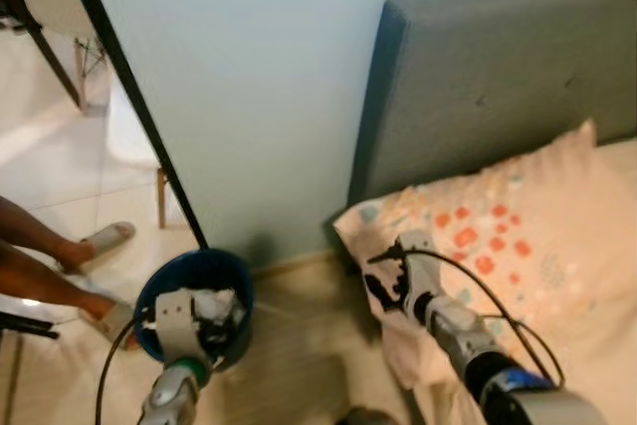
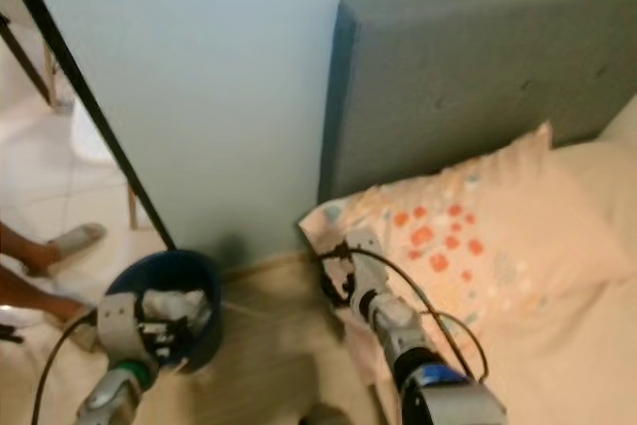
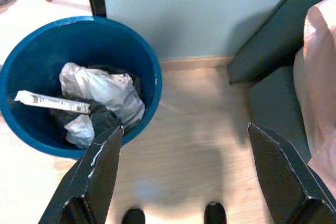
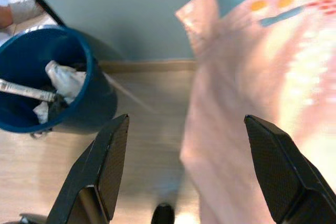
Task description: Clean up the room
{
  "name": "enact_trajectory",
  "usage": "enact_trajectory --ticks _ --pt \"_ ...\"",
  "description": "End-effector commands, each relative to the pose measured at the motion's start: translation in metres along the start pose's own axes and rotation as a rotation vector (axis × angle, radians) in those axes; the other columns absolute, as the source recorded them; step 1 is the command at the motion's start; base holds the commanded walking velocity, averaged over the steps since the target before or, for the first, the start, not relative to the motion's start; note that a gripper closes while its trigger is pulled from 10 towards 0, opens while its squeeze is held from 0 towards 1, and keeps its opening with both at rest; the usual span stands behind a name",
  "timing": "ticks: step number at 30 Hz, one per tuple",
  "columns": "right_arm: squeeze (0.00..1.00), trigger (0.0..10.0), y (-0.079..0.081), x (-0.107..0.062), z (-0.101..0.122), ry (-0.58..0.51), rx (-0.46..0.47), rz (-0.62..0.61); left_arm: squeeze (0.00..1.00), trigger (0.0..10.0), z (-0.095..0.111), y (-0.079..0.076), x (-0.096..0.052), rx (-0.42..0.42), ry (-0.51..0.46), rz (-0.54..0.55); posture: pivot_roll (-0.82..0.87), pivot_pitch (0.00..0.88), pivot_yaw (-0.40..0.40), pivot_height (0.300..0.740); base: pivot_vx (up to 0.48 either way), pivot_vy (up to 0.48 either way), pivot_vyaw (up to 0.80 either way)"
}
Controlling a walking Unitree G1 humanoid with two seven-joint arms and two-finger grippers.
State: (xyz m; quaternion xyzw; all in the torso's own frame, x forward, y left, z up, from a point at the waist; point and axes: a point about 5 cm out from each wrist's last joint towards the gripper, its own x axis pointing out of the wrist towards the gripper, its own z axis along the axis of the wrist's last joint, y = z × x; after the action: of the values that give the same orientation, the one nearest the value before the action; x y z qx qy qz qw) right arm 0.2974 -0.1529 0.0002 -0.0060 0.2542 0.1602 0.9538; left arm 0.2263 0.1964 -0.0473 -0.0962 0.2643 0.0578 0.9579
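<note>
A: Quick one. Where's the trash bin and what's in it?

B: Blue bin [image 1: 199,291] on the wood floor [image 3: 199,145], by the base of the wall [image 1: 249,97], just beside the black frame leg [image 1: 149,126]. Crumpled white paper [image 3: 100,90], a flat printed strip [image 3: 50,102] and something dark lie inside.

A: Left gripper?

B: Left gripper [image 3: 184,177] hangs above the bin's near rim, fingers spread wide, nothing between them. One finger [image 3: 94,174] overlaps the rim; the other sits over bare floor toward the bed.

A: Right one?

B: Right gripper [image 4: 186,174] is at the pillow's corner that overhangs the bed edge, fingers also spread, empty. Pillow [image 1: 498,246] is peach with orange and teal spots, long axis running along the grey headboard [image 1: 498,77], lying on the bed.

A: So which relation matters?

B: My guess: the pillow corner lies straight ahead of the right fingers, right arm clearly nearer; the bin is off to its left. If the pillow needs straightening, pushing it toward the headboard looks open.

A: Clearance?

B: The floor strip between bin and bed is narrow. A person's legs [image 1: 40,256] in sandals stand beyond the bin, near the frame leg, so swing room on that side is tight.
</note>
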Motion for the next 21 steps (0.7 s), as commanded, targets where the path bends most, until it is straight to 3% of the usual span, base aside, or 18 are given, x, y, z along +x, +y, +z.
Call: enact_trajectory --ticks 1,10,13,21 --pt "0.00 10.0 0.0035 -0.0005 -0.0063 0.020 0.018 0.008 0.00 10.0 -0.0042 0.0043 -0.0024 -0.005 0.014 0.012 -0.09 0.021 0.004 0.725 0.000 0.000 0.00" --pt "0.00 10.0 0.0042 -0.0002 -0.0055 0.016 0.026 0.017 0.00 10.0 -0.0059 0.0000 -0.0024 0.022 0.024 -0.012 -0.09 0.021 0.002 0.725 0.000 -0.410 0.00" --pt "0.00 10.0 0.0050 0.0003 -0.0046 0.015 0.025 0.023 0.00 10.0 -0.0035 0.0016 -0.0014 -0.028 0.011 0.019 -0.09 0.021 -0.002 0.725 0.000 0.000 0.00" --pt "0.00 10.0 0.0048 0.0003 -0.0038 0.012 0.028 0.028 0.00 10.0 -0.0022 0.0009 -0.0008 -0.037 0.003 0.017 -0.10 0.021 -0.007 0.725 0.000 0.000 0.00"
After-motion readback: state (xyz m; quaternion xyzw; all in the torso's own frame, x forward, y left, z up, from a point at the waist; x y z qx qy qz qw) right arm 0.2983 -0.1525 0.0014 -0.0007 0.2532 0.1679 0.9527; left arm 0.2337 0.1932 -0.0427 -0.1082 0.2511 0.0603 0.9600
